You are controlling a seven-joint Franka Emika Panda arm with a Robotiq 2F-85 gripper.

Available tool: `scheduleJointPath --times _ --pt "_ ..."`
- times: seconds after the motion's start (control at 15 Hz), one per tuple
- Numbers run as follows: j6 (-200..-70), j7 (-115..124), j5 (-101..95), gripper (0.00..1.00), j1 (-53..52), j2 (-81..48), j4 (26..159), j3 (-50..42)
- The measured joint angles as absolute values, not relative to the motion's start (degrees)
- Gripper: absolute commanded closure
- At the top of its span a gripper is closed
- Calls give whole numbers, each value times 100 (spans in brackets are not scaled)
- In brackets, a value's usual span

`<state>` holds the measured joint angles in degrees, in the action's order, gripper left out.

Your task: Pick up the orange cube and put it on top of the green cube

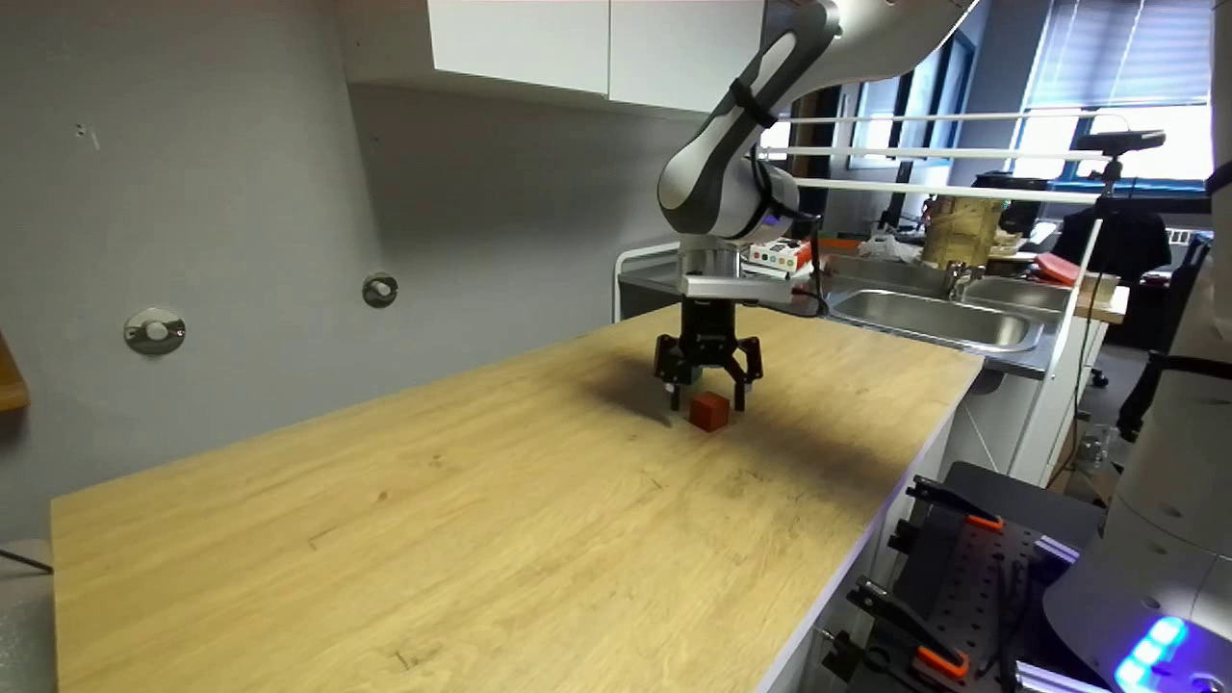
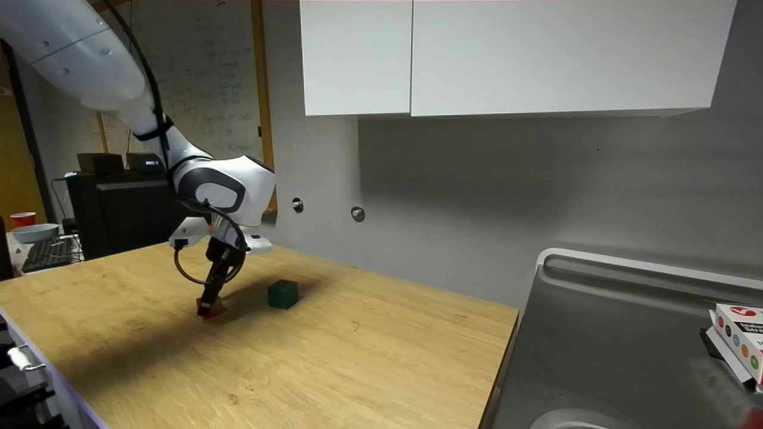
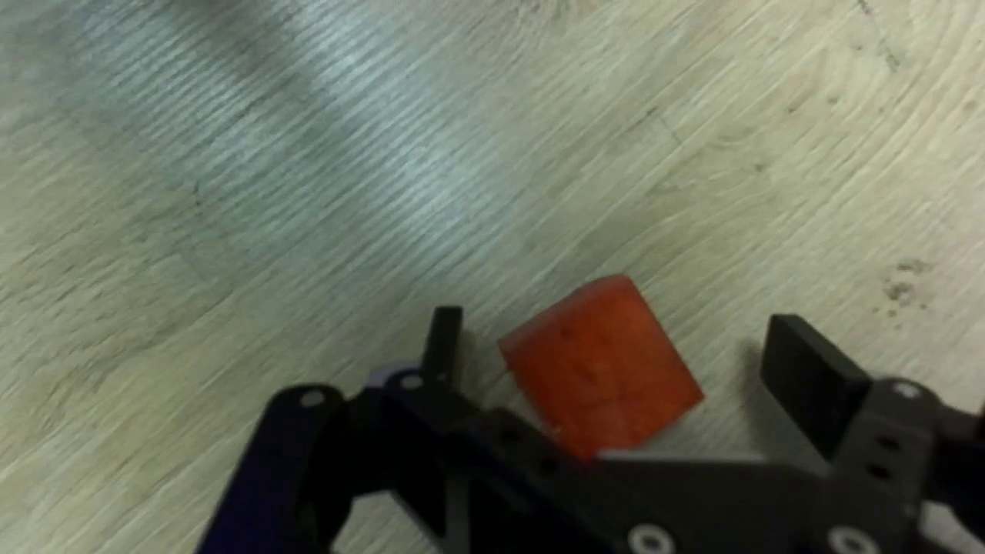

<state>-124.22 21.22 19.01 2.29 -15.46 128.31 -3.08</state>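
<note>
The orange cube (image 1: 709,412) looks reddish and sits on the wooden table in both exterior views (image 2: 218,307). My gripper (image 1: 707,397) points down over it, open, with one finger on each side of the cube. In the wrist view the cube (image 3: 604,362) lies between the open fingers (image 3: 616,335), turned at an angle, with a gap to each finger. Its near corner is hidden by the gripper. The green cube (image 2: 282,294) sits on the table a short way from the gripper. It is mostly hidden behind the gripper in an exterior view and out of the wrist view.
The wooden table (image 1: 433,539) runs along a grey wall. A metal sink (image 1: 934,318) and a white box (image 2: 742,336) are beyond one end of it. White cupboards (image 2: 560,56) hang above. Black clamps (image 1: 905,616) are by the robot base.
</note>
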Motion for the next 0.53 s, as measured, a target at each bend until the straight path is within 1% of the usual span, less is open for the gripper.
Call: scheduleJointPath --times 0.07,0.13,0.27,0.33,0.4,0.47,0.53 --pt "-12379 2122 1806 27 225 -1546 12831 -308" --pt "-12341 2122 1703 33 222 -1546 12831 -308" --pt "-12328 2123 1465 51 210 -1546 12831 -318" --pt "-12328 2123 1367 57 201 -1546 12830 -328" --pt "-12328 2123 1284 66 197 -1546 12827 -334" --pt "-12328 2123 1223 72 196 -1546 12822 -339" --pt "-12329 2123 1176 81 195 -1546 12816 -343"
